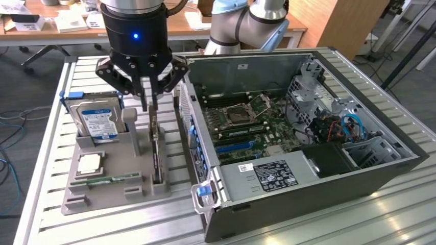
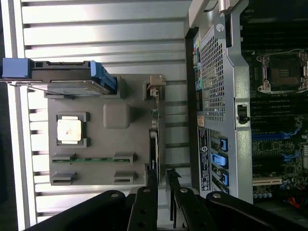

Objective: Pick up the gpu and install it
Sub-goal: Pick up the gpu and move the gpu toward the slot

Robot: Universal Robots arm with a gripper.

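**GPU in its holder slot, gripper poised over it**

- Gripper [image 1: 149, 104] hangs above the grey parts holder [image 1: 136, 196], pointing straight down. The holder sits on a slatted metal table [image 1: 41, 168].
- Fingers [image 2: 144, 207] stand a little apart. The wrist view shows bright table slats through the gap between them, and nothing is clamped.
- The gpu [image 1: 157, 153] stands on edge in the long slot on the side of the holder nearest the computer case [image 1: 307, 204]. It is a thin dark card, seated in the slot.
- In the wrist view the gpu [image 2: 153, 144] shows edge-on. Its silver bracket is at the end toward the hard drive, and the fingertips line up near its other end. I cannot tell whether the tips touch the card.
- Other parts in the holder:
  - a hard drive [image 1: 99, 120] with a blue-and-white label, propped upright at the far end
  - a CPU [image 1: 89, 164] lying flat in a square pocket
  - a green RAM stick [image 1: 109, 178] standing on edge beside the CPU, toward the near end of the holder
- The case lies on its side, just beside the holder on the exterior view's right. It is open, with the motherboard [image 1: 245, 122] exposed and a labelled power supply [image 1: 269, 176] at the near end.
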